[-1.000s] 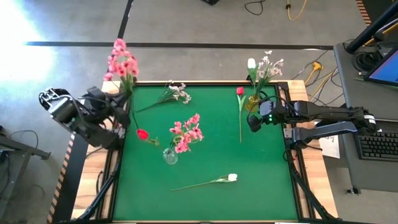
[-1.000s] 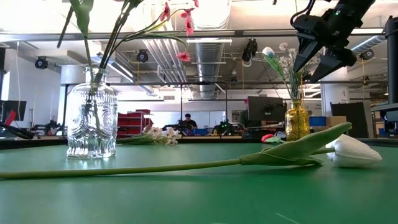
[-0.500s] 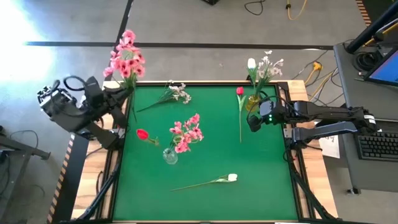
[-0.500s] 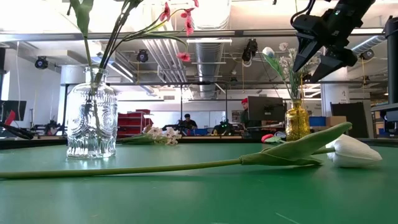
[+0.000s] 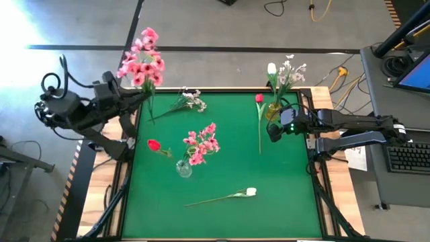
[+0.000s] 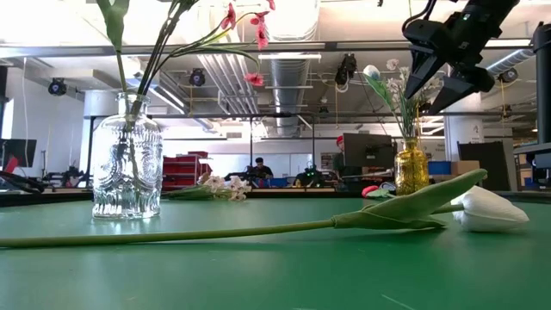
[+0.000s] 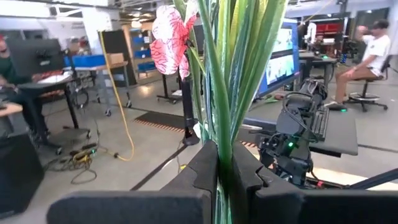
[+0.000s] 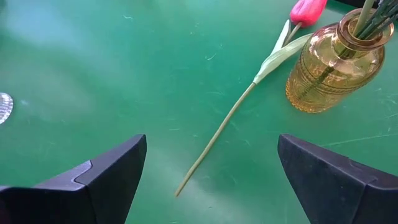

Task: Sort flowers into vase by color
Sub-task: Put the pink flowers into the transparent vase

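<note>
The high view looks straight down from well above, taking in the whole green table (image 5: 222,215), both arms and the floor around. The low view sits at tabletop height, very near the white tulip (image 6: 486,208), and faces level across the mat into the room. It shares the clear vase (image 6: 126,169) and amber vase (image 6: 411,168) with the overhead view. The left wrist view looks past its own fingers (image 7: 205,168), pressed onto green stems, out level into the room. The right wrist view points down at the mat from close above, sharing the amber vase and red tulip (image 8: 308,11) with the overhead view.
</note>
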You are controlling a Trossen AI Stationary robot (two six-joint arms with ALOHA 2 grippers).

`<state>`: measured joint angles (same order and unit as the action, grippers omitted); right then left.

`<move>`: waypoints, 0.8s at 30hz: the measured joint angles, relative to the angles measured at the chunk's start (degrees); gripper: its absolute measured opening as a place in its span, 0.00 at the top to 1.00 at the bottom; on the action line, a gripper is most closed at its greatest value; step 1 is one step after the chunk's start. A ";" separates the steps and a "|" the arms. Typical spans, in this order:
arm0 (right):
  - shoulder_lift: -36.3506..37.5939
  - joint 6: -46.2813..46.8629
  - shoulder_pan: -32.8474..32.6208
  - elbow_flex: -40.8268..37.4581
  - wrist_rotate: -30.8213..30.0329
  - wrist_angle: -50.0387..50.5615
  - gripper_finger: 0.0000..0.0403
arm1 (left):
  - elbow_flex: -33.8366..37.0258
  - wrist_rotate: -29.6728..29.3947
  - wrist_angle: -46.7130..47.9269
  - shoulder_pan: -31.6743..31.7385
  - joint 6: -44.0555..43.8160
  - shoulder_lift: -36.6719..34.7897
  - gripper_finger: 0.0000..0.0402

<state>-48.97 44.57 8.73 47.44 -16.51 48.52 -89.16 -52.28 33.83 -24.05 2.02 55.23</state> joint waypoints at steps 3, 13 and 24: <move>0.00 0.81 0.00 0.00 0.00 -0.01 0.11 | 0.98 5.77 -1.61 5.16 3.03 0.45 1.00; 0.01 1.31 0.00 0.00 0.00 -0.57 0.11 | 11.91 20.79 -10.05 16.31 4.39 -4.38 1.00; 0.01 1.54 0.00 0.00 -0.02 -1.20 0.11 | 34.92 21.37 -28.25 16.35 -0.26 -15.20 1.00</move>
<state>-48.96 46.11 8.73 47.44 -16.53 47.32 -54.24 -30.90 5.58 -7.70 1.76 40.04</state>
